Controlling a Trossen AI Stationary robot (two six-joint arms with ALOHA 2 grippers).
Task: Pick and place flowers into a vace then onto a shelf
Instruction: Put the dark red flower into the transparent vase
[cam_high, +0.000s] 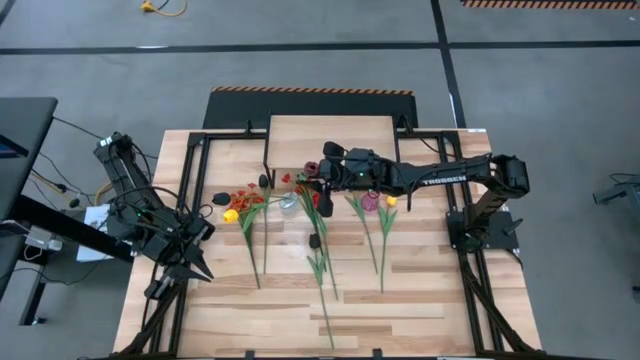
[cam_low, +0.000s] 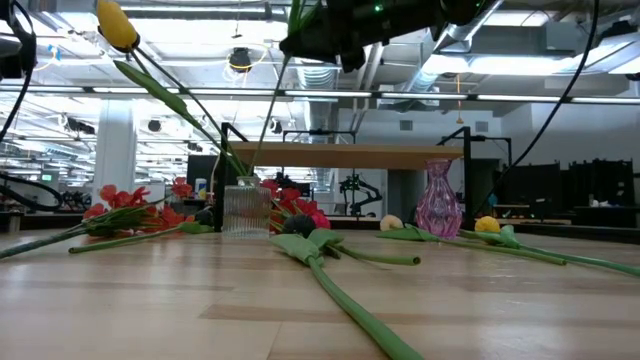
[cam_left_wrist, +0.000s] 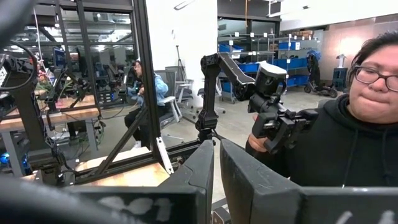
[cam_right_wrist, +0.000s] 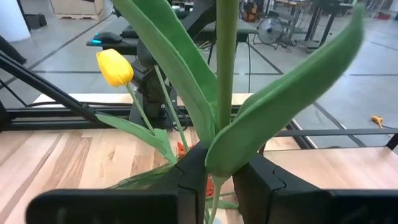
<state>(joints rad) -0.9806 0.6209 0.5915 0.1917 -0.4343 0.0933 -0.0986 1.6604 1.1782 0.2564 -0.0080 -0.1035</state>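
Right gripper (cam_right_wrist: 214, 171): above the clear glass vase (cam_low: 246, 208), fingers a little apart on either side of a green flower stem (cam_right_wrist: 226, 68); whether they press it I cannot tell
Stem: runs upright between the right fingers, long leaves spreading to both sides
Vase: stands on the table (cam_high: 290, 300) just in front of the shelf (cam_high: 330, 130), with a yellow tulip (cam_low: 118, 25) leaning out of it
Other flowers: red blossoms (cam_low: 125, 208) lie beside the vase on one side; more flowers (cam_high: 380, 225) lie flat on the table on the other side, near a pink vase (cam_low: 438, 200)
Left gripper (cam_high: 196, 264): well apart from the vase, near the table's left edge, fingers pressed together, empty
Person (cam_left_wrist: 354, 124): seen past the left fingers, beyond the table
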